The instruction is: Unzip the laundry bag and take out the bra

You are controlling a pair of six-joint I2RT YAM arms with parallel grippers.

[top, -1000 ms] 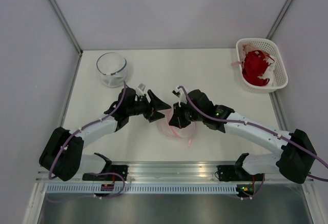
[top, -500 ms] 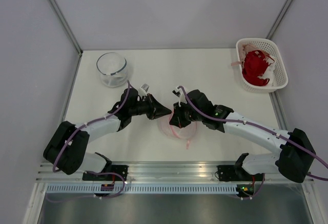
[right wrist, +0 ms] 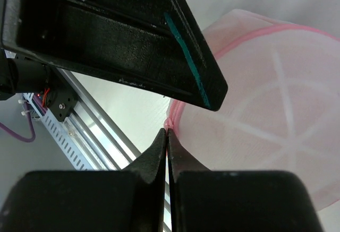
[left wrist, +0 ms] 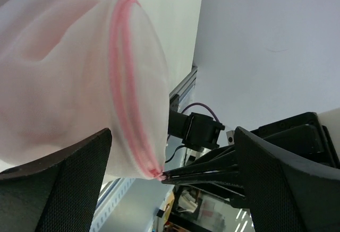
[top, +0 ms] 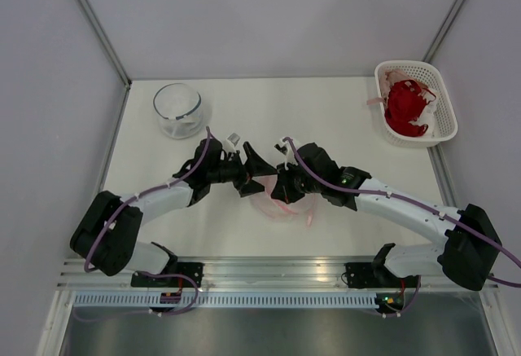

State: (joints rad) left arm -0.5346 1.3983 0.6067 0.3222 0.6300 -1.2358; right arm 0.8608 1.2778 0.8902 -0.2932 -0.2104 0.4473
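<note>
Left gripper [top: 251, 173] has swung nearer the laundry bag [top: 285, 207] at mid-frame, jaws wide beside its rim. Right gripper [right wrist: 168, 134] is pinched on the pink zipper end [right wrist: 169, 121]. Unzipping's underway, I'd judge; next, left braces, right pulls.

The laundry bag [left wrist: 64, 72] is sheer, matt white mesh cloth, pink-rimmed; the left pincer [left wrist: 172, 130] is matt, fine-grained black plastic.

A clear glass bowl [top: 178, 110] stands far left on the table [top: 326, 112]; far right, a white basket [top: 444, 105] holds a red garment [top: 404, 108]
</note>
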